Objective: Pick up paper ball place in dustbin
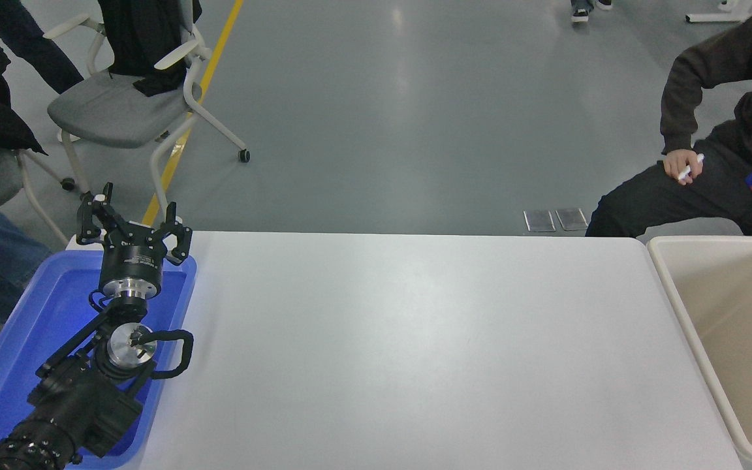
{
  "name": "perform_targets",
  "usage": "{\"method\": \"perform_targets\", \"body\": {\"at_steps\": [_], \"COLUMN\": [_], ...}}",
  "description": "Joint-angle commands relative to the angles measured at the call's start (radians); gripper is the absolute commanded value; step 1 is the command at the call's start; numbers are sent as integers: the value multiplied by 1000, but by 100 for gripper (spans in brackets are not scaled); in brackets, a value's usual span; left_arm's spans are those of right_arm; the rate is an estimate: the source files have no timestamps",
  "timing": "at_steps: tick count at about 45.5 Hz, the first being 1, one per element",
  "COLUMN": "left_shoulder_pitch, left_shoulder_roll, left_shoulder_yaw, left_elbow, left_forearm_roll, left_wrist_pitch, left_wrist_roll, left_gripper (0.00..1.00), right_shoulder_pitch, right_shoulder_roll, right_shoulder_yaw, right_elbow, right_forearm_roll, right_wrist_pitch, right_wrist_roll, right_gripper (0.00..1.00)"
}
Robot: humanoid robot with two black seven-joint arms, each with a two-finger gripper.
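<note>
One black gripper (133, 225) in view only, the left, parked over the shallow blue plastic tray (20, 339) at the near left, fingers spread and holding nothing. No right arm or gripper anywhere in view. No crumpled tan paper ball visible on the white table (415, 339) or in the visible part of the large cream-beige plastic dustbin (689, 313) at the right edge. Judged near done, though not confirmable from here

L gripper (133, 225) parked over blue tray (36, 313); dustbin (676, 294) R.
</note>
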Motion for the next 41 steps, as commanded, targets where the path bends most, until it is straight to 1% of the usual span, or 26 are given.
{"method": "perform_targets", "body": {"at_steps": [1,3,4,5,6,7,9,10,24,31,36,41], "left_shoulder_pitch": [0,0,0,0,0,0,0,0,0,0,0,0], "left_shoulder_roll": [0,0,0,0,0,0,0,0,0,0,0,0], "left_shoulder_yaw": [0,0,0,0,0,0,0,0,0,0,0,0], "left_elbow": [0,0,0,0,0,0,0,0,0,0,0,0], "left_forearm_roll": [0,0,0,0,0,0,0,0,0,0,0,0], "left_wrist_pitch": [0,0,0,0,0,0,0,0,0,2,0,0], "left_wrist_roll": [0,0,0,0,0,0,0,0,0,0,0,0], "left_gripper": [99,99,99,99,99,99,99,99,99,99,99,99], "right_shoulder_pitch": [-177,-182,-185,-185,-187,-187,-185,-187,-162,-133,-96,-85], "right_shoulder_roll": [153,159,161,162,162,162,164,165,170,176,167,139], "right_shoulder_yaw": [67,67,67,67,68,71,71,71,73,94,168,315], "right_elbow": [-146,-148,-148,-148,-148,-146,-146,-146,-134,-129,-111,-71], "right_forearm_roll": [149,157,158,163,168,174,192,200,211,263,287,287], "right_wrist_pitch": [-125,-133,-136,-137,-140,-142,-142,-140,-140,-142,-145,-145], "right_wrist_roll": [5,3,3,3,3,3,5,3,5,3,3,3], "right_gripper": [0,1,9,25,46,65,92,100,100,100,100,100]}}
